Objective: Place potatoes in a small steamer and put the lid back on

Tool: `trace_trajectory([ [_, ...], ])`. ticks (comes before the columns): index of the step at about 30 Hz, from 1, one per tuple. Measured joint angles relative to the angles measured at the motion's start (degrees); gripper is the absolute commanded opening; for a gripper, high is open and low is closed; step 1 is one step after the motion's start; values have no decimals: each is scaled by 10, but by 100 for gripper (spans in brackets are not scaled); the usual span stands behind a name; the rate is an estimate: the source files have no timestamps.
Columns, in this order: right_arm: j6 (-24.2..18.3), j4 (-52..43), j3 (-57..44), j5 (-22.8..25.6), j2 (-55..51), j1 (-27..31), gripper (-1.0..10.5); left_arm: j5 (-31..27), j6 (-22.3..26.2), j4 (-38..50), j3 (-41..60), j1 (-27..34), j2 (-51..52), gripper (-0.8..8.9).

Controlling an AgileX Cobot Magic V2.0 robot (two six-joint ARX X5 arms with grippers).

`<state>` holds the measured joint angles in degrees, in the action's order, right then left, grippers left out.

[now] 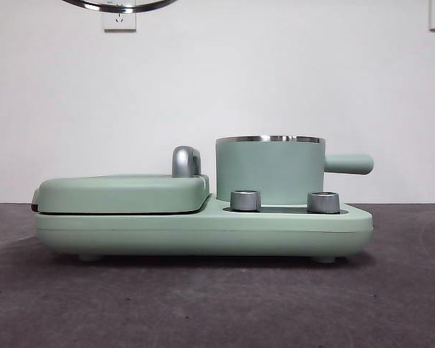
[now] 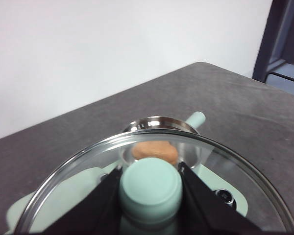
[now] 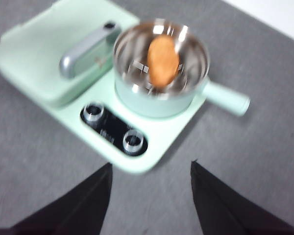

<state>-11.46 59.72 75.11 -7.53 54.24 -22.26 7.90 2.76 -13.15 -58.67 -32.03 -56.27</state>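
**Lid held high, potato already in the pot**

Left gripper [image 2: 150,188] is clenched on the lid's [image 2: 245,176] mint knob [image 2: 150,190], carrying it above the small steamer [image 1: 270,171]; the potato [image 3: 162,60] already lies inside the pot; the right gripper [image 3: 151,198] hangs released, well back from the appliance [image 1: 203,230]. Judging by its glass pane and steel rim, the lid is stiff, slippery and breakable; the knob is the sound hold.

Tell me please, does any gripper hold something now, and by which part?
Yes. The left gripper holds the lid by its mint-green knob, above the small steamer. The right gripper is open and holds nothing.
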Motion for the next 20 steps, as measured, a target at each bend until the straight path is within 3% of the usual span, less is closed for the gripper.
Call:
trace_trajectory([
  [5, 17, 2, -103, -4, -124, -6, 271, 10, -7, 32, 0, -11, -30, 15],
  [10, 34, 35, -143, -13, -209, -6, 270, 11, -13, 84, 0, -26, -76, 15],
  [20, 57, 58, -144, -14, -246, -6, 270, 12, -22, 210, -8, -39, -205, 15],
])
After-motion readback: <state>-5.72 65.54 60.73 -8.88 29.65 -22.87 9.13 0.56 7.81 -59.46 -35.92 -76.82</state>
